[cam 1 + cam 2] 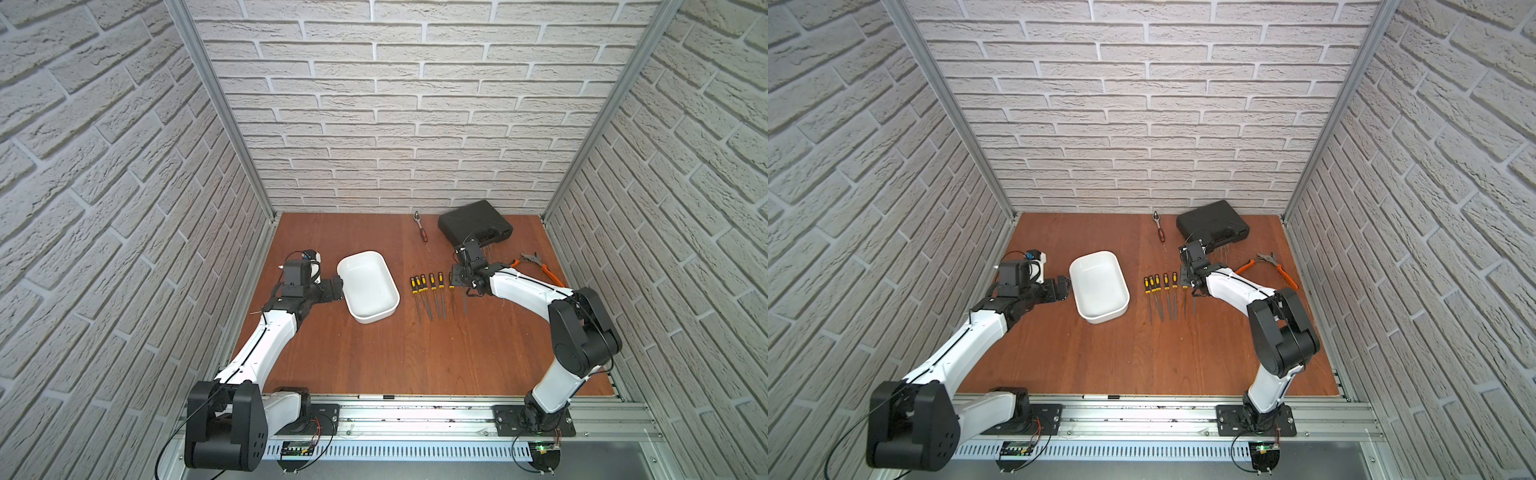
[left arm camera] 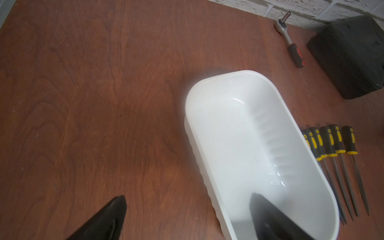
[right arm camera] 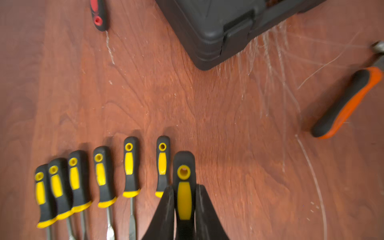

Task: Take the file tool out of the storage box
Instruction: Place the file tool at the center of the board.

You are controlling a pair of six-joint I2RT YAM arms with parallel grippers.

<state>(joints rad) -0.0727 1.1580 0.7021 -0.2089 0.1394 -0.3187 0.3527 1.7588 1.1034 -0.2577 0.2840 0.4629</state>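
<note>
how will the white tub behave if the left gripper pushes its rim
Probably light: the white plastic tub is empty and looks thin-walled. It would likely slide on the smooth wooden table rather than tip, being low and wide. The open left gripper straddles one wall, which may flex if squeezed.

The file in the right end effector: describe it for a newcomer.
On the wooden table, beside the white plastic storage box, runs a row of black-and-yellow-handled files. The held file sits farthest from the box, the only one clamped in the right end effector.
</note>
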